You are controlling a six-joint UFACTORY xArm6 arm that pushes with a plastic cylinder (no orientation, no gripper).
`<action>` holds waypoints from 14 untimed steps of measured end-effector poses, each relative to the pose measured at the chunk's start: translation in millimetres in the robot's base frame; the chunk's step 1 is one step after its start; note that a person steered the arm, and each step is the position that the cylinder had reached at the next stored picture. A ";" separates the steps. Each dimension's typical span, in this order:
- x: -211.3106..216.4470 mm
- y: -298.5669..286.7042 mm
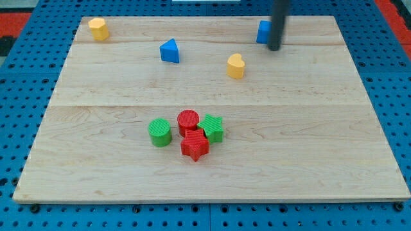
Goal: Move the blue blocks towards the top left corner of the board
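Note:
A blue triangular block (169, 51) lies in the upper left-middle of the wooden board (321, 141). A second blue block (262, 31), its shape partly hidden, sits near the board's top edge right of centre. The dark rod comes down from the view's top; my tip (275, 47) is at the right side of this second blue block, touching or almost touching it. The blue triangle is well to the left of my tip.
A yellow block (98, 29) sits near the top left corner. A yellow heart-like block (236, 65) lies below and left of my tip. A green cylinder (160, 132), red cylinder (188, 121), green star (212, 128) and red star (194, 147) cluster at the middle-bottom.

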State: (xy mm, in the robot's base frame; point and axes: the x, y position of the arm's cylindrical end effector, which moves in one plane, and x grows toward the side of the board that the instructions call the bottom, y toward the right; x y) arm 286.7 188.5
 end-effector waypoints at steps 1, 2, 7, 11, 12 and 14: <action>-51.0 3.5; -51.3 -117.9; 52.5 -200.2; 55.1 -291.3; 96.1 -281.3; 13.3 -369.1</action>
State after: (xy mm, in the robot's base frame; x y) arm 300.0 -180.6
